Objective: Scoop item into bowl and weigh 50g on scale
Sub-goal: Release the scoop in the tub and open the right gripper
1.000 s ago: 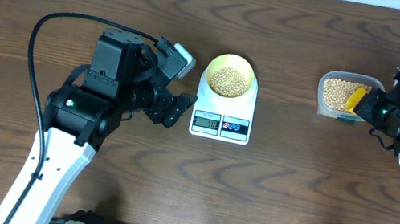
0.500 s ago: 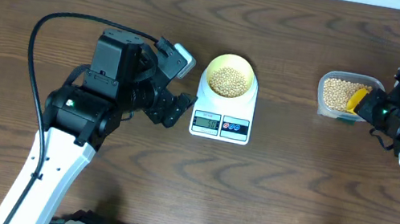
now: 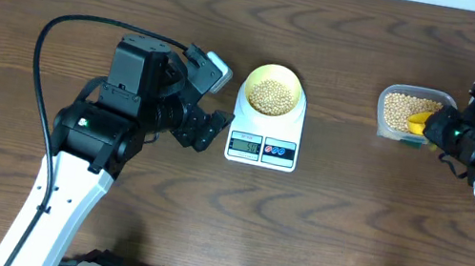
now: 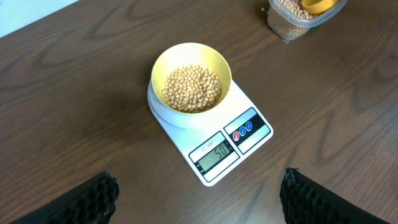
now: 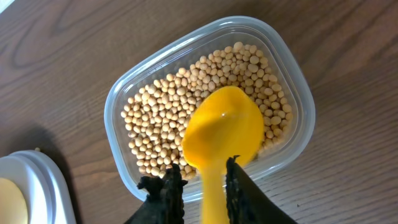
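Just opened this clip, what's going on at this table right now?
The pale yellow bowl sits on the white scale, loaded with beans, and the display appears to read 50. The right gripper is at the clear tub, where the yellow scoop lies on more beans. Its jaws straddle the handle with a gap on one side, so the grip looks loose. The left gripper hangs open beside the scale, holding nothing.
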`<state>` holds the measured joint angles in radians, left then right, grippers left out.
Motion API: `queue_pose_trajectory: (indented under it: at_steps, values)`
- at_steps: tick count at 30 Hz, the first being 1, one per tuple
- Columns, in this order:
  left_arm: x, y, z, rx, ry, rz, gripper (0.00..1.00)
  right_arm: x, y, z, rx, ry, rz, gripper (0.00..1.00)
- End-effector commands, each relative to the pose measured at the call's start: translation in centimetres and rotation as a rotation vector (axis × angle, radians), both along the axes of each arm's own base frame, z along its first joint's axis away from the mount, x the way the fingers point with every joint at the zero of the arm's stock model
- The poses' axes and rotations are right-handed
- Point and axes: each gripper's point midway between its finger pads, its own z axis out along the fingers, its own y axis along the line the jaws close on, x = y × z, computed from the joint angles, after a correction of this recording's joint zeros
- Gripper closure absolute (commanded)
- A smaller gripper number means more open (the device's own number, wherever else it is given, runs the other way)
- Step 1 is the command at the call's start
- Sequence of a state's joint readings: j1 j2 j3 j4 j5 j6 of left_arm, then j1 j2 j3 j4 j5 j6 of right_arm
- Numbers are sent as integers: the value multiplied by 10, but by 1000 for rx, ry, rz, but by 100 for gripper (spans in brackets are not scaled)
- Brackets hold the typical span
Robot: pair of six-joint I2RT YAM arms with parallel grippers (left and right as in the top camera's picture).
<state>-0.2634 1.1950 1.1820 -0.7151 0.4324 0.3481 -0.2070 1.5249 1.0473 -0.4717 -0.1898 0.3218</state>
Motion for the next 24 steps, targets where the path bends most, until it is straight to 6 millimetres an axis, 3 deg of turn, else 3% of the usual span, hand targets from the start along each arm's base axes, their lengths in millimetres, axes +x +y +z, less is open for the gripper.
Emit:
queue_pose_trajectory:
  at_steps: [1,10,17,24]
  values:
    - [-2,0,-6,0,18,-9,15,0,0,-1,-2,3,-1,74]
    - [-2,0,-6,0,18,-9,15,0,0,-1,-11,2,12,35]
    - [-2,0,-6,0,18,-9,15,-3,1,-3,-91,11,127,4]
    - [-2,0,-6,0,18,-9,15,-8,2,-6,-190,21,274,1]
